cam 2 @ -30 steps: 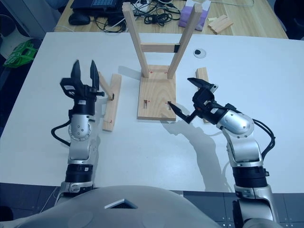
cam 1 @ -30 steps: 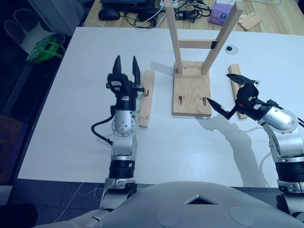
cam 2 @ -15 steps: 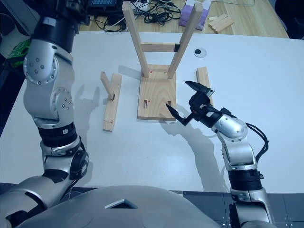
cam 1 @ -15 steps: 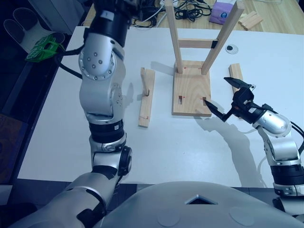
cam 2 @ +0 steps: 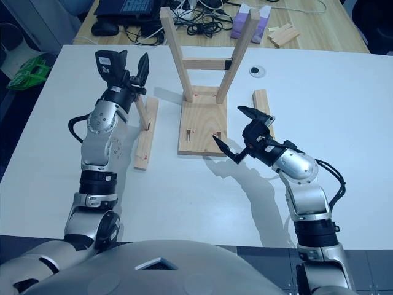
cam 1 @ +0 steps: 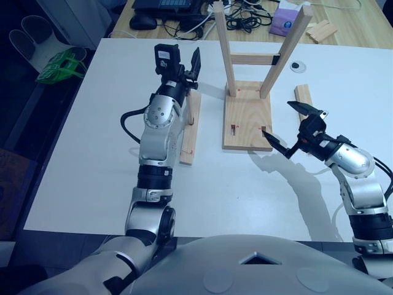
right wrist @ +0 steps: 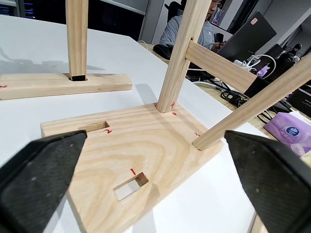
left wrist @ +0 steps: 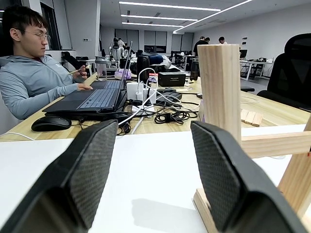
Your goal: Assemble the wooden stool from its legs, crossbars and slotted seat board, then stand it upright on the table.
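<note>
Left claw (left wrist: 154, 145): jaws partly open, two dark textured fingers (left wrist: 90, 170) in the foreground, nothing between them. White worktop (left wrist: 155, 165) beyond. Upright wooden leg (left wrist: 219, 87) behind one finger, joined by a crossbar (left wrist: 274, 144) to a slanted leg (left wrist: 297, 179). Flat board (left wrist: 205, 213) edge below. Laptop (left wrist: 95, 99), mouse (left wrist: 48, 124) and cables (left wrist: 165, 114) on the desk behind.

Red hand-written numbers on the pale wooden slotted seat board (right wrist: 165, 150).
A "1" sits beside the board's right-hand rectangular slot (right wrist: 130, 181) and a "2" beside its left-hand slot (right wrist: 95, 127). What looks like a "4" is at the foot of its left upright square leg (right wrist: 181, 53). The other red marks are unreadable.
</note>
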`<state>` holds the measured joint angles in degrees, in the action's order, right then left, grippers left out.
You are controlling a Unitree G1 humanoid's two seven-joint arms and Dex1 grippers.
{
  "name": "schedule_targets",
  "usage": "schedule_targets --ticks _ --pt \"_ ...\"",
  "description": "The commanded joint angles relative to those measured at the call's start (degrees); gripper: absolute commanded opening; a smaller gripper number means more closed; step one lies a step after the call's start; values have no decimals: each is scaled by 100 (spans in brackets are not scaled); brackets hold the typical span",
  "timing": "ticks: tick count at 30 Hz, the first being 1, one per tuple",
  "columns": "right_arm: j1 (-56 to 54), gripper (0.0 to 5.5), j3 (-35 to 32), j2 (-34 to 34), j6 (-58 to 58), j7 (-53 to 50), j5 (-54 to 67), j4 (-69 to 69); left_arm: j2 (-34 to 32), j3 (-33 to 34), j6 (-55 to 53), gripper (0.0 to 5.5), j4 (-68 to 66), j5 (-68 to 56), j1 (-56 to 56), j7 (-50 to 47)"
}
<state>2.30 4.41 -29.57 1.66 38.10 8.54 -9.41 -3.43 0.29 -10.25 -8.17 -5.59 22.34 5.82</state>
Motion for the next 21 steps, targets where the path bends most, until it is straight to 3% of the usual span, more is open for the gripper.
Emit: schedule_targets --ticks 1,9,14,17,21 --pt "-69 540 75 51 5 -21 -89 -46 -69 -18 -461 277 -672 200 -522 -137" --pt "-21 540 83 126 -41 -129 -86 -28 -141 344 -1544 277 2020 -396 505 -265" --pt "39 540 81 114 -72 -128 -97 -27 -155 472 -2145 277 2695 -700 1335 -299" --pt "87 540 54 96 -66 -150 -112 -72 11 486 -2353 277 2442 -965 1126 -198" --pt "126 540 89 119 -60 -152 -159 -111 171 591 -2284 277 845 -982 32 -103"
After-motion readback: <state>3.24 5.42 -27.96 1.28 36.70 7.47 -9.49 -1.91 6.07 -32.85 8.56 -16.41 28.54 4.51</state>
